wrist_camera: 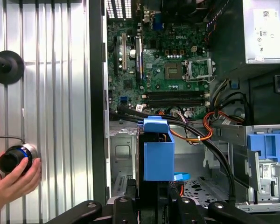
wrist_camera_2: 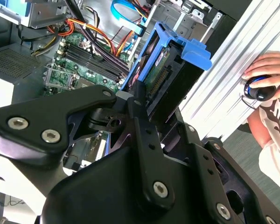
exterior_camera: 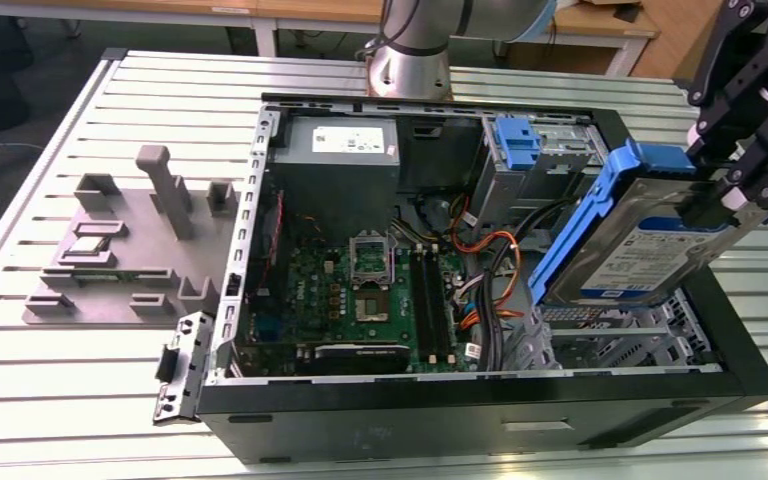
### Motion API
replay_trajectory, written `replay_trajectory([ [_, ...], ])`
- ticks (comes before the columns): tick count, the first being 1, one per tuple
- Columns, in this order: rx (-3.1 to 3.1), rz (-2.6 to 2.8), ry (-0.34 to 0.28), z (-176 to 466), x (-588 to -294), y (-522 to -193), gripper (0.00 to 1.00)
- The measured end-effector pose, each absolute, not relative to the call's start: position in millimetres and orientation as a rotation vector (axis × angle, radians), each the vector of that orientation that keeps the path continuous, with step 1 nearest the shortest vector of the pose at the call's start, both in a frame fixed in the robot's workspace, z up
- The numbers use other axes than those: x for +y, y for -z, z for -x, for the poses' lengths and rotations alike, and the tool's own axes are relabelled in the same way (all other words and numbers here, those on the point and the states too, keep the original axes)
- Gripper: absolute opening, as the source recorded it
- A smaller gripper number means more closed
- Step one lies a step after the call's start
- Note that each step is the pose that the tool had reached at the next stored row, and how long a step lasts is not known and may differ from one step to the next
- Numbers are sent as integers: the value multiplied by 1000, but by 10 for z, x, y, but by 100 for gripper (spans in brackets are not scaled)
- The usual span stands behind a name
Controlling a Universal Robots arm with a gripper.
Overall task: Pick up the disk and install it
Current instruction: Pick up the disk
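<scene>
Silver disk (exterior_camera: 640,258), blue-framed and white-labelled, tilts clamped in the gripper (exterior_camera: 720,203).

In the exterior view the gripper (exterior_camera: 722,207) runs off the picture's top right corner and covers one long edge of the disk (exterior_camera: 631,245). In the first wrist view the gripper's black linkage hides the disk's near end, and a hand (wrist_camera: 11,179) is cut by the picture's edge.

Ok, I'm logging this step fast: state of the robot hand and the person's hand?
Robot hand: shut on the disk, held tilted over the open computer case.
Person's hand: resting on a black knob.
</scene>
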State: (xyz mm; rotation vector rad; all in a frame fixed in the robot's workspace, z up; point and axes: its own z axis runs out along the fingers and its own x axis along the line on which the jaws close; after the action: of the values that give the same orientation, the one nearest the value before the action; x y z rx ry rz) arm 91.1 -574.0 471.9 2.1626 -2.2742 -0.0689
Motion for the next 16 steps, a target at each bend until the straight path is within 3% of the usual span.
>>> replay_trajectory([
  [16,-2275,-2163,68,-968,-5740,-4698,35],
])
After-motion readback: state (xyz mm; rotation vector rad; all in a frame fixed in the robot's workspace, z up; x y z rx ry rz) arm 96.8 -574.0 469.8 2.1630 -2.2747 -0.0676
